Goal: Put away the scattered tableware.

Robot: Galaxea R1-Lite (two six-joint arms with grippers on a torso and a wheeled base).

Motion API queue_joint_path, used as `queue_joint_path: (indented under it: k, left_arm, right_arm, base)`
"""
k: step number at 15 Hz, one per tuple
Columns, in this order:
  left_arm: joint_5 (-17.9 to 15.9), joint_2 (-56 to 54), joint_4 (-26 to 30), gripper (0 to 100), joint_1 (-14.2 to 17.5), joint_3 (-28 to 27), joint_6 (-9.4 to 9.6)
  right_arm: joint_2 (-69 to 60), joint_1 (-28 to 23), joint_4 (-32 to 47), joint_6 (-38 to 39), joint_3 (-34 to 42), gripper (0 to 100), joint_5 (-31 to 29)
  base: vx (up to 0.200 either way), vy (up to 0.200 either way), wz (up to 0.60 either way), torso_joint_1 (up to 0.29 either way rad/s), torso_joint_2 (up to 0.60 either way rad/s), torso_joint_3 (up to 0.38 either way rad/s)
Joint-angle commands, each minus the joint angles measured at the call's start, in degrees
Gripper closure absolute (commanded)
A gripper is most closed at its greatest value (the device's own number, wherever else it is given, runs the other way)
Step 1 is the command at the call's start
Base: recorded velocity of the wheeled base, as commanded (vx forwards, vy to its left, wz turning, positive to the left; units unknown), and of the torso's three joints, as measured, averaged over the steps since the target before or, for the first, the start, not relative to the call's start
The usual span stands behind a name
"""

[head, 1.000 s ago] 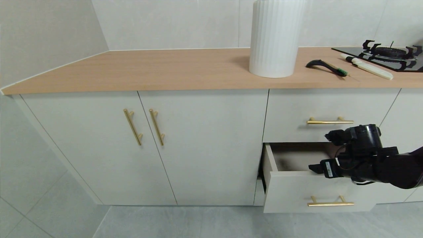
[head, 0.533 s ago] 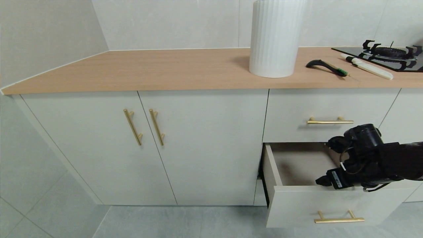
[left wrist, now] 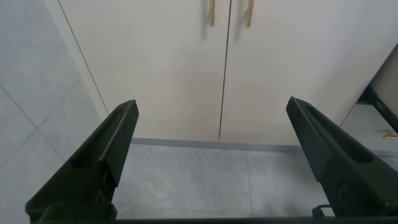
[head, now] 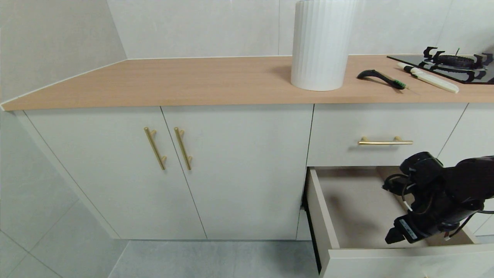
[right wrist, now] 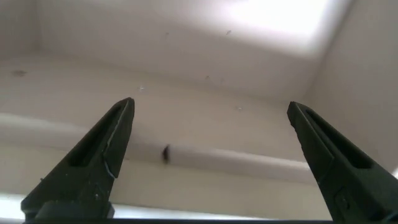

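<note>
Landmark: white ribbed canister (head: 320,44), upright on the worktop (head: 173,83).

- Tableware, both pieces lying flat on the worktop. The black-handled utensil (head: 380,78) is just right of the canister. The long white utensil (head: 428,78), perhaps a sheathed knife, is farther right, with one end by the gas hob (head: 457,63). They lie close together but apart.
- Open lower drawer (head: 359,200): below the canister and to its right, pulled well out, bare floor inside. The upper drawer handle (head: 385,142) sits above it, and that drawer is shut.

Handling (judged):
- Both pieces look light, stiff and slim, and lie low against the wood.
- The black one has a thick curved handle tapering to a thin metal tip. Take it across the handle, not the tip.
- The white one looks smooth and likely slippery. Pinch it across the width near mid-length so it does not swing.

Fingers:
- Right gripper (right wrist: 210,107): well below and right of the canister, inside the drawer just behind its front panel. Its fingers (right wrist: 93,162) are spread wide with nothing held. I cannot tell whether they touch the panel.
- Left gripper (left wrist: 211,104): low, below and left of the canister, facing the double cabinet doors (left wrist: 224,68). Its fingers are wide apart, holding and touching nothing.
</note>
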Motion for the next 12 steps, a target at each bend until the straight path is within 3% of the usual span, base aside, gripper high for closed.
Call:
queue_joint_path:
  k: [1, 12]
  left_arm:
    - [0.01, -0.01, -0.02, 0, 0.02, 0.0, -0.01]
    - [0.01, -0.01, -0.02, 0, 0.02, 0.0, -0.01]
  right_arm:
    - [0.73, 0.39, 0.92, -0.27, -0.36, 0, -0.5]
    - [2.84, 4.44, 16.21, -3.0, -0.36, 0, -4.81]
  base:
    - [0.0, 0.0, 0.0, 0.0, 0.0, 0.0]
    - [0.0, 0.0, 0.0, 0.0, 0.0, 0.0]
